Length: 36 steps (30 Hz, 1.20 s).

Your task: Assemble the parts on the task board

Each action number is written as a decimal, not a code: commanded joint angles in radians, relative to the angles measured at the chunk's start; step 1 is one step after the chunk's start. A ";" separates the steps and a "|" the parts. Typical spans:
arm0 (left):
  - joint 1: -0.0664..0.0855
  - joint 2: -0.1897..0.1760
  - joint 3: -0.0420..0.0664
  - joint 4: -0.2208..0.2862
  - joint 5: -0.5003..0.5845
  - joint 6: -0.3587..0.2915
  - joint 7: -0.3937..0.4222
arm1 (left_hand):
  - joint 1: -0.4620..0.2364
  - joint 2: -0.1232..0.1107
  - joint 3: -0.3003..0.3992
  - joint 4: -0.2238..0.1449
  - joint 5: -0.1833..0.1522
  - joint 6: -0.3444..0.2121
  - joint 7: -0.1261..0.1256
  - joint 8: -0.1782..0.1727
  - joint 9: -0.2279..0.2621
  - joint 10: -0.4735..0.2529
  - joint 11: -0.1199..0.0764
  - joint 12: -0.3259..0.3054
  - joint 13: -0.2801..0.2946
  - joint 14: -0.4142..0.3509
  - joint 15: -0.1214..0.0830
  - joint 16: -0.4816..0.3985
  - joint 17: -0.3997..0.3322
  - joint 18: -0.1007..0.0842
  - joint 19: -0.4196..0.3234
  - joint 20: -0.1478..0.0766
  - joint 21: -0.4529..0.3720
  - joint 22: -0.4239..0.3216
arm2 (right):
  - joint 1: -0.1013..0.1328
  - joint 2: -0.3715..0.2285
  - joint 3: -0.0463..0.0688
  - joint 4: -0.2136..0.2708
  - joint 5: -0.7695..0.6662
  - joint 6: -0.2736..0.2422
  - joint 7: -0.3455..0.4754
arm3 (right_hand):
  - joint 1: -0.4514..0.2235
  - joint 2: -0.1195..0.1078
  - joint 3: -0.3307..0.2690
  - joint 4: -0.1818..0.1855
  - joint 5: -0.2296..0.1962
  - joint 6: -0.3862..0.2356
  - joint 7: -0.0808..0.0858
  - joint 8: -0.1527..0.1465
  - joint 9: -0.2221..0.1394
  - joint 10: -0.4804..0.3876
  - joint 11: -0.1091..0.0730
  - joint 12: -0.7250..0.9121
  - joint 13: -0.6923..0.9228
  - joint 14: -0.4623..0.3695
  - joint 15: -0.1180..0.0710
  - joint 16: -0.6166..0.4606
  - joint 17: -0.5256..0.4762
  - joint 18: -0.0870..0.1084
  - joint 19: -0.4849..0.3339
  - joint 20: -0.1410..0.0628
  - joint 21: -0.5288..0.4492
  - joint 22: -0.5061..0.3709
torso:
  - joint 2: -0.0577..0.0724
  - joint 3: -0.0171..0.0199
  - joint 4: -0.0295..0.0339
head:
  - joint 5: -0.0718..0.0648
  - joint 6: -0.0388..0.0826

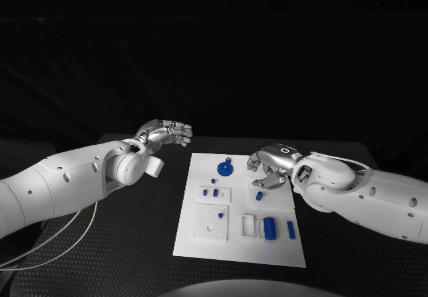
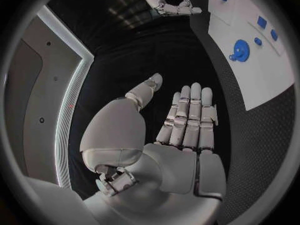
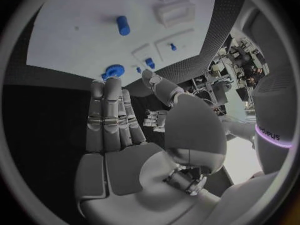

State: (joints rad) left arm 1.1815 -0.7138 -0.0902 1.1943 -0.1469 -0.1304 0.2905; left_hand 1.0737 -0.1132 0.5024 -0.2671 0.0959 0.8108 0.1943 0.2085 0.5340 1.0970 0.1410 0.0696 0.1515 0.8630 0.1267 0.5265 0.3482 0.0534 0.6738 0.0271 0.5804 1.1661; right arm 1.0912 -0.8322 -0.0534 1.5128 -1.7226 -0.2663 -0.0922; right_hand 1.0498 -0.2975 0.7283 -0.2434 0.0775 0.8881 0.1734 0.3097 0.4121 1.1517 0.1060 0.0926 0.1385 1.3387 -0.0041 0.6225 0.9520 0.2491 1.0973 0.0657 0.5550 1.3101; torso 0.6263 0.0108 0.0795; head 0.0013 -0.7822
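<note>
The white task board (image 1: 234, 245) lies mid-table with blue parts on it. A round blue disc with a tab (image 1: 225, 167) sits near its far edge, a short peg (image 1: 258, 195) lies in the middle, and a thick cylinder (image 1: 269, 226) and a slim bar (image 1: 291, 229) lie at the near right. My left hand (image 1: 165, 133) hovers off the board's far left corner, its fingers straight and holding nothing (image 2: 184, 120). My right hand (image 1: 268, 166) hangs over the board's far right part beside the disc (image 3: 114, 71), also empty, with its fingers extended (image 3: 119, 120).
Several small blue pegs (image 1: 210, 192) stand in white raised fixtures (image 1: 211, 224) on the board's left half. A white cable (image 1: 54, 242) loops under my left arm over the black mat (image 1: 116, 253). The table's far edge runs just behind both hands.
</note>
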 commanded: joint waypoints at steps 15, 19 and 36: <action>0.001 0.004 0.001 0.000 0.007 0.015 0.008 | 0.003 0.003 0.000 0.004 0.003 -0.004 0.002 0.006 -0.001 0.004 0.006 0.001 -0.002 0.008 0.001 -0.008 0.003 0.019 0.008 0.001 -0.005 0.002 | -0.026 0.017 -0.022 -0.045 -0.040 0.140 -0.007 | -0.042 0.000 -0.073 -0.017 -0.024 -0.018 -0.003 -0.003 -0.004 -0.015 0.009 -0.013 -0.014 -0.029 0.006 0.022 -0.010 0.013 -0.029 0.005 0.009 0.018 | 0.000 -0.0009 0.0017 | -0.004 -0.007; 0.001 0.005 0.001 0.000 0.007 0.015 0.008 | 0.003 0.003 0.000 0.004 0.003 -0.004 0.002 0.006 -0.001 0.004 0.006 0.001 -0.002 0.009 0.001 -0.008 0.004 0.019 0.008 0.001 -0.005 0.002 | -0.033 0.020 -0.032 -0.048 -0.046 0.153 -0.009 | -0.045 0.001 -0.077 -0.016 -0.023 -0.018 -0.005 -0.002 -0.005 -0.015 0.009 -0.013 -0.015 -0.032 0.006 0.023 -0.012 0.013 -0.031 0.005 0.010 0.018 | 0.000 -0.0011 0.0020 | -0.004 -0.005; 0.001 0.007 0.001 -0.004 0.007 0.016 0.007 | 0.003 0.004 0.000 0.004 0.003 -0.004 0.002 0.006 -0.001 0.005 0.006 0.001 -0.003 0.009 0.001 -0.009 0.005 0.019 0.008 0.001 -0.006 0.003 | -0.062 0.042 -0.037 -0.065 -0.084 0.151 -0.017 | 0.048 0.012 0.050 0.025 -0.028 0.020 -0.013 0.026 0.004 0.023 -0.002 0.005 -0.017 -0.033 -0.005 0.052 -0.027 0.013 -0.023 0.002 0.021 0.017 | 0.000 -0.0006 0.0019 | -0.004 -0.013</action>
State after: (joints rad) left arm 1.1812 -0.7091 -0.0902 1.1894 -0.1464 -0.1275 0.2905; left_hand 1.0737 -0.1132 0.5024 -0.2671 0.0959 0.8108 0.1943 0.2085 0.5334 1.1004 0.1444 0.0696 0.1497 0.8631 0.1266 0.5227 0.3523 0.0614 0.6738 0.0271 0.5804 1.1674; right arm 1.0302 -0.7917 -0.0906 1.4478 -1.7798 -0.1301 -0.1055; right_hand 1.0897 -0.2854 0.7737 -0.2193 0.0532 0.9034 0.1598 0.3334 0.4154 1.1663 0.1032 0.0942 0.1216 1.3077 -0.0019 0.6717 0.9254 0.2529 1.0713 0.0701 0.5728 1.3101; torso 0.6264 0.0100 0.0819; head -0.0012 -0.7938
